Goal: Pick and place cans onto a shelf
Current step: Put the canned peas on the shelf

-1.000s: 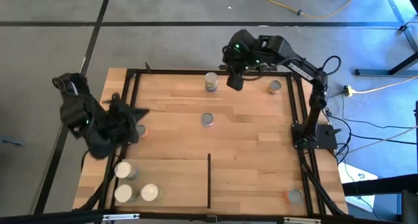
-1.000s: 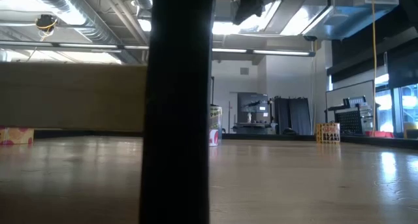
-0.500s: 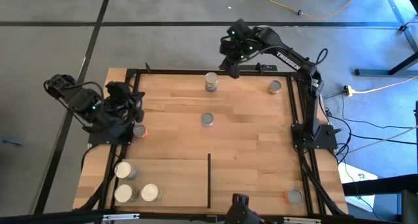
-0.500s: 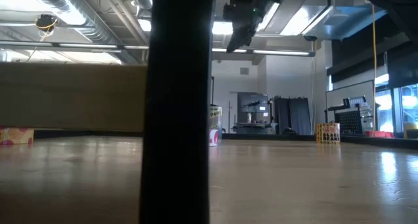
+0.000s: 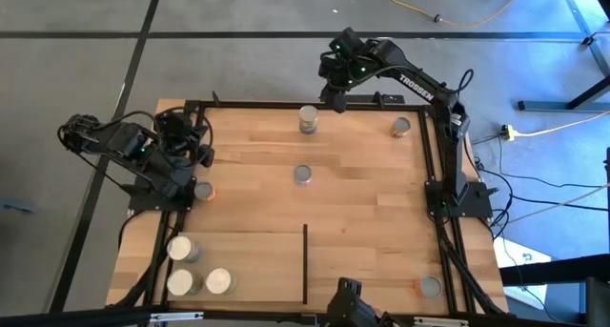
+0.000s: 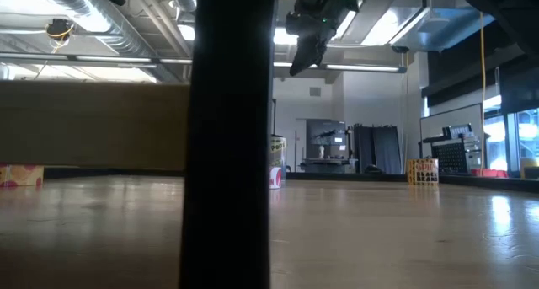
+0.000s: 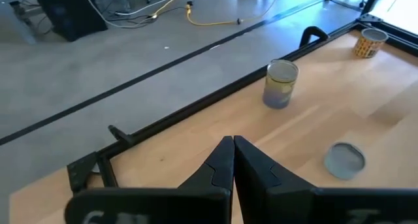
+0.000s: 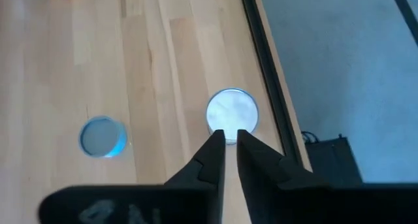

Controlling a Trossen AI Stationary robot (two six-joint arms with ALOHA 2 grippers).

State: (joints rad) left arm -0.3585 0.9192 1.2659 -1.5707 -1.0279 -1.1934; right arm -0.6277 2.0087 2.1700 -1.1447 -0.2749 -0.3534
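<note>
Both arms (lately retracted) — no can held

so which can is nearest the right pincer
The can at the table's far edge, just below the right pincer in the high view. The others sit farther off: mid-table, far right corner, left side.

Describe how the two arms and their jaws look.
Both arms are dark, jointed and carry black cables. The right arm bears white lettering and green lights near its wrist. Each gripper, left gripper and right gripper, ends in two black, tapered jaws.
</note>
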